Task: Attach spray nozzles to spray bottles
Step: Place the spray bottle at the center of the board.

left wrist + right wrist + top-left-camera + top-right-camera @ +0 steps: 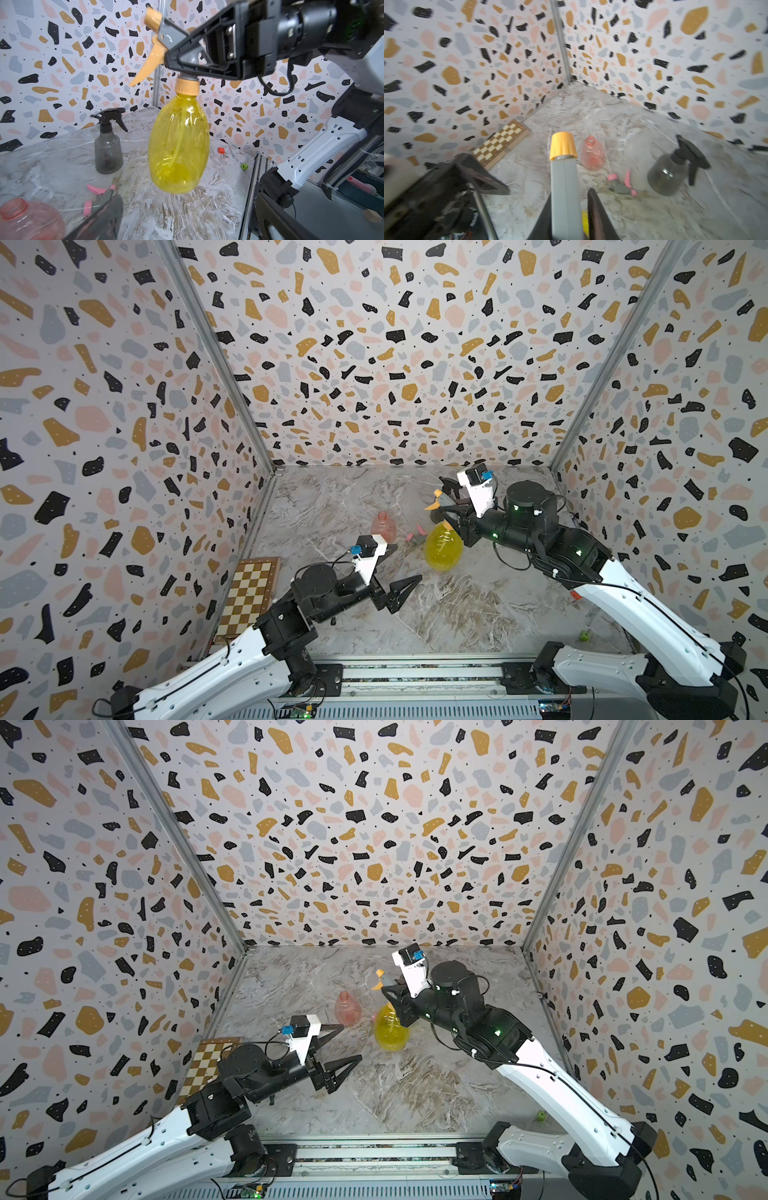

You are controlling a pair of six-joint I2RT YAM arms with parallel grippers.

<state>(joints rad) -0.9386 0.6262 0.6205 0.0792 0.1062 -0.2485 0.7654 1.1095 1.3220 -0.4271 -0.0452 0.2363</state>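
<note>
Marble-patterned tabletop (457, 614) is enclosed by terrazzo walls. At left, the left gripper (407, 562) is held wide open and empty, aimed toward the pink bottle (383, 526), which stands upright and uncapped just beyond it. The pink-and-grey nozzle (415, 536) is laid flat between that bottle and the yellow bottle (444, 549), so the left arm is judged the nearer one. At right, the right gripper (566, 203) is clamped on the grey-and-yellow nozzle (166, 39), which is seated on the yellow bottle. The smoky bottle (108, 145), already capped, is shown clearly only in the wrist views.
</note>
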